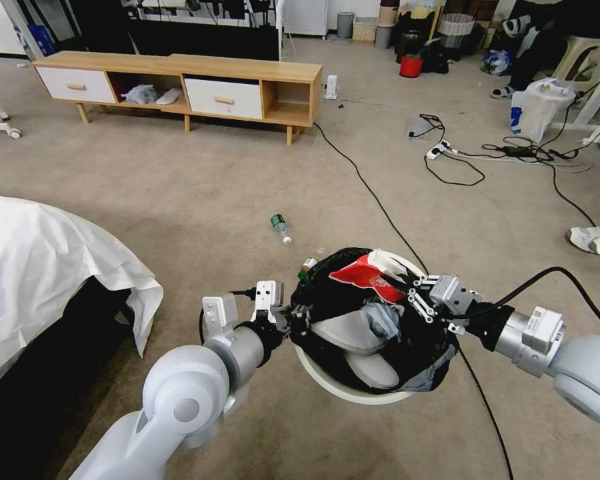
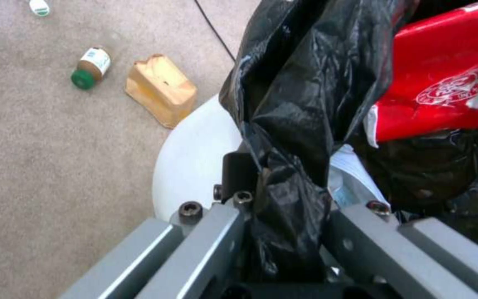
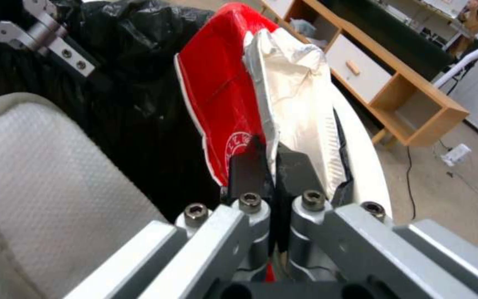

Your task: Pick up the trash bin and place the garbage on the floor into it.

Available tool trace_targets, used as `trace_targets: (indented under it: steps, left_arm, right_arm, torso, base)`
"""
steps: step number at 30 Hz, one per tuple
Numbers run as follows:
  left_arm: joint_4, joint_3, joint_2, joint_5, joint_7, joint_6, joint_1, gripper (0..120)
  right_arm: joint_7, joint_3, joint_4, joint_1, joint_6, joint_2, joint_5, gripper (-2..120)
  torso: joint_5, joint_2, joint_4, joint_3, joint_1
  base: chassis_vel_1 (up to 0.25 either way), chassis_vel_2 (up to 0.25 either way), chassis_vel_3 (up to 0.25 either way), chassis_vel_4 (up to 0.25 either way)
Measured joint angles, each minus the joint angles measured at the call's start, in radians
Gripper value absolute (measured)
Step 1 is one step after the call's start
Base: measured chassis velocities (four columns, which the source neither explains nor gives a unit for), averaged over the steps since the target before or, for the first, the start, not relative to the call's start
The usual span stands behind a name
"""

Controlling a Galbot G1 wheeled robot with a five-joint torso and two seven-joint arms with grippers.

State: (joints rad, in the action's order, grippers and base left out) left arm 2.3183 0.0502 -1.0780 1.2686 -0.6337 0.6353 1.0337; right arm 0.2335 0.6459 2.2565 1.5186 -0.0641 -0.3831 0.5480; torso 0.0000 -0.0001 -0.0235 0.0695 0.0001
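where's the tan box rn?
Tan box lies on the carpet against the trash bin, beside the green-capped bottle, in the left wrist view.

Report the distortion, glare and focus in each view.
Head view: wide-angle bowing, the wooden cabinet curving near the top edge. Left wrist view: glare on the black bag; the tan box slightly soft. Right wrist view: the red snack packet sharp, the background cabinet softer.

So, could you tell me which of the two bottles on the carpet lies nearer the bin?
The small green-capped bottle, on its side beside the tan box at the trash bin; the clear bottle lies farther off.
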Motion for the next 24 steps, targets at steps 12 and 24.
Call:
trace_targets:
  steps: [12,24]
  left_arm:
    - [-0.003,0.000,-0.010,0.018,-0.006,-0.003,-0.015,0]
    - [-0.001,-0.003,-0.021,0.020,-0.003,-0.003,-0.014,1]
  right_arm:
    - [0.002,-0.129,-0.011,-0.089,0.001,-0.027,-0.013,36]
    - [0.003,-0.227,-0.048,-0.160,-0.005,-0.054,-0.025,83]
  torso:
    - [-0.0001,0.000,0.0001,0.000,0.000]
    - [-0.0002,0.000,0.0000,0.000,0.000]
  base:
    - [0.000,0.000,0.000,0.000]
    - [0.000,0.000,0.000,0.000]
